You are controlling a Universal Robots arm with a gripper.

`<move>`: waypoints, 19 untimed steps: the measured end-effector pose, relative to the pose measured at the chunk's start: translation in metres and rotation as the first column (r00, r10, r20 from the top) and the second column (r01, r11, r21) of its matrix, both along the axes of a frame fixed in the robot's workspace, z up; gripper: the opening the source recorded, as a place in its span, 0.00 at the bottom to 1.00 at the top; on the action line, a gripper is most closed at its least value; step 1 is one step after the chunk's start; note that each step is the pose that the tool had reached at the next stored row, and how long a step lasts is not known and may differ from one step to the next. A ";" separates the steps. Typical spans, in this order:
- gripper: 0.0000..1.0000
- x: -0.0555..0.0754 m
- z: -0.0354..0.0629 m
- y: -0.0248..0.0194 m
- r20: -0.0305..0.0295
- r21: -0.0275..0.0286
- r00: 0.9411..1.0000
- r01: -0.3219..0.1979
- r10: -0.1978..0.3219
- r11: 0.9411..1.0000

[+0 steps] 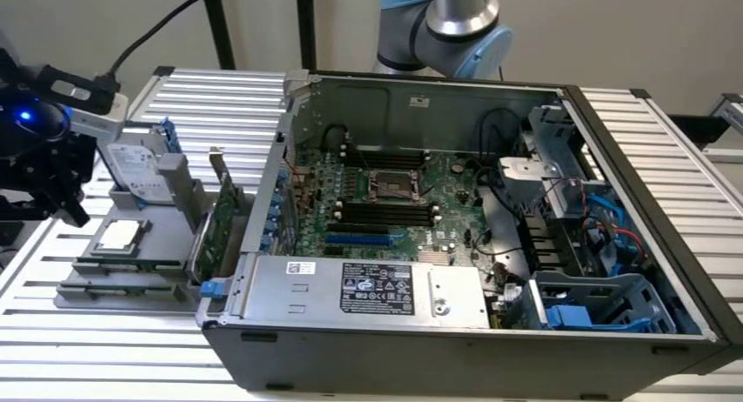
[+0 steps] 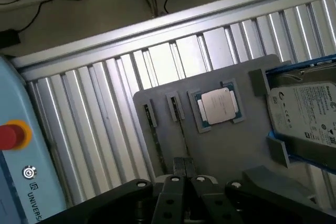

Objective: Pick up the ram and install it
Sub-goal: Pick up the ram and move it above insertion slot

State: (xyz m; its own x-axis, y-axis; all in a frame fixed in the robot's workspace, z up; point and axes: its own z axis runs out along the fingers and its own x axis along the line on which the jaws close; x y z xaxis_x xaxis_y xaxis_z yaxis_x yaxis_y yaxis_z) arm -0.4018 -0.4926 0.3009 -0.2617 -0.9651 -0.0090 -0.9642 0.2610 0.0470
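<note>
Wrist view first: where is the ram [image 2: 182,139]?

I see it standing on its thin edge in a slot of the grey tray [image 2: 220,150], just beside the processor chip [image 2: 218,106]. From up here it is only a thin dark line. My gripper [image 2: 184,168] hangs over one end of it.

What does it look like from the side?

In the exterior view it is a long, low, greenish strip near the front of the tray. It is too small there for me to make out chips or a label. A second thin strip stands in the next slot, on the far side from the processor chip.

Is the gripper wide or narrow?

It is narrow. It does not touch the ram.

What else is in the tray?

The processor chip lies flat, silver and square. The hard drive [image 2: 307,114] leans in a blue holder past it. A green expansion card [image 1: 209,237] stands up at the edge next to the computer case [image 1: 465,350]. The tray rests on a ribbed metal table [image 1: 70,358].

And in the case?

It lies open, on the exterior view's right of the tray. Inside is a green motherboard [image 1: 453,193] with long black slots [image 1: 384,212] side by side. A silver power box [image 1: 348,284] with a black label sits at the front wall. A blue-grey plastic cage [image 1: 604,298] is in the corner at the exterior view's right, with cables above it.
</note>
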 end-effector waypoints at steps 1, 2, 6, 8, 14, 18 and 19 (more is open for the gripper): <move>0.00 0.000 -0.0006 0.0000 0.000 0.000 1.000 -0.018 0.018 1.000; 0.00 0.000 -0.0012 0.0000 0.000 0.000 0.999 -0.037 0.037 0.999; 0.00 0.000 -0.0032 0.0000 0.000 0.000 0.994 -0.110 0.110 0.994; 0.00 0.000 -0.0043 0.0000 0.000 0.000 0.989 -0.146 0.146 0.989; 0.00 0.000 -0.0082 -0.0004 0.000 0.000 0.971 -0.240 0.240 0.971; 0.00 0.001 -0.0108 -0.0047 0.001 0.000 0.966 -0.258 0.258 0.966; 0.00 0.001 -0.0113 -0.0058 0.001 0.000 0.966 -0.260 0.260 0.966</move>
